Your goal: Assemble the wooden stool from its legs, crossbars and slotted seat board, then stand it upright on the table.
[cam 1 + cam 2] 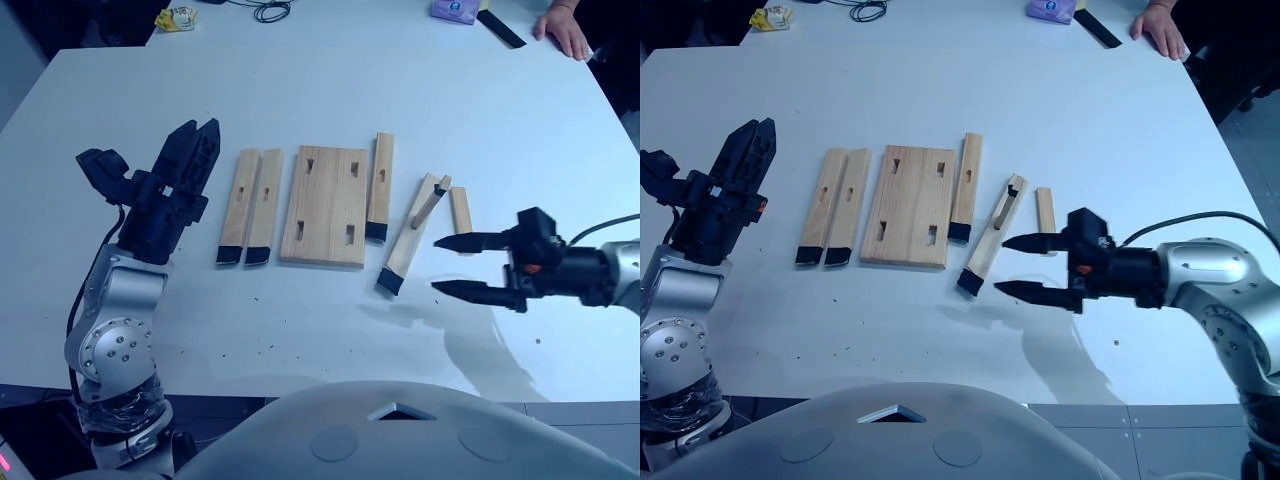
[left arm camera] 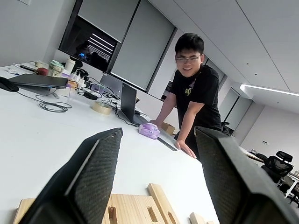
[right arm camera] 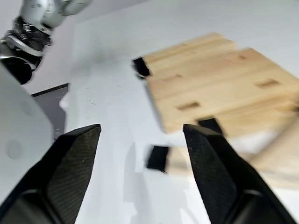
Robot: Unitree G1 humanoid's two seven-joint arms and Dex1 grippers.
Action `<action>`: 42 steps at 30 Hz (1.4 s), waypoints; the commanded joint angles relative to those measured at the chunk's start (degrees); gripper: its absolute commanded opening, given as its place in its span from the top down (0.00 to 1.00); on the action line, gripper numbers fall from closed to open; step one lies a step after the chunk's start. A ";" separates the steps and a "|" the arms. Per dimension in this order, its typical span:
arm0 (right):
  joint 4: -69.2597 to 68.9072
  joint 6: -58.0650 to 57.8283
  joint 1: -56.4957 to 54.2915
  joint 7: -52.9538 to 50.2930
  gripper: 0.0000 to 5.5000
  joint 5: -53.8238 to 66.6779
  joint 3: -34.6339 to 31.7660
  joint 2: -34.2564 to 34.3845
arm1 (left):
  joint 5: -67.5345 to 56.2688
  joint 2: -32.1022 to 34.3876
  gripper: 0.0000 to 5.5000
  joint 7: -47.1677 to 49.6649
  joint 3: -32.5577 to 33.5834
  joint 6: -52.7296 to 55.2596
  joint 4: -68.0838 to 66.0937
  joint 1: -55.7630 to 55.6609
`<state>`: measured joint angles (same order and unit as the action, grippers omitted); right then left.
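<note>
1. Seat board [image 1: 324, 205] is laid flat in the middle of the white tabletop [image 1: 480, 120]. It is a rectangular plate of pale wood with visible grain, and four small rectangular slots are cut through it.
2. On its left, an outer leg [image 1: 238, 207] and an inner leg [image 1: 264, 207] are placed side by side, just beside the board. Each is a flat wooden strip with one slot and a black tip at the near end.
3. A third leg [image 1: 379, 187] is set against the right edge of the board, and a fourth leg [image 1: 403, 250] is laid tilted further right.
4. A short crossbar [image 1: 428, 205] stands up from the slot in the fourth leg. A second crossbar [image 1: 459, 210] lies flat just beside.
5. The left gripper [image 1: 198, 127] is held raised, left of the outer leg. Its black fingers [image 2: 93, 172], with finely textured pads, are spread apart and empty, and part of the board is hidden behind them in the left wrist view.
6. The right gripper [image 1: 436, 265] is held low, just right of the fourth leg, fingers released and empty. The board is cut off at the edge of the right wrist view.
</note>
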<state>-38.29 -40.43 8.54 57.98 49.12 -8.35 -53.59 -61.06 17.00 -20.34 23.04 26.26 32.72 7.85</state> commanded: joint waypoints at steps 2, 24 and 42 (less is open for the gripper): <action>2.57 -6.63 -8.37 -17.54 0.41 -8.17 10.36 8.52 | 1.05 -0.41 0.48 -0.32 -1.62 -0.92 -2.90 -1.04; 4.33 -10.74 -13.99 -33.26 0.41 -30.35 30.17 14.51 | 3.22 1.14 0.48 -2.32 -3.74 -1.56 -8.21 -5.82; 14.50 4.92 -15.43 -17.01 0.41 -40.61 26.80 1.01 | 3.66 -0.74 0.48 -1.69 -3.05 -4.05 -6.04 -2.66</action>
<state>-23.99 -36.44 -5.73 39.73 8.64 19.97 -52.30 -58.26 16.67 -22.51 20.11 22.66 26.20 4.55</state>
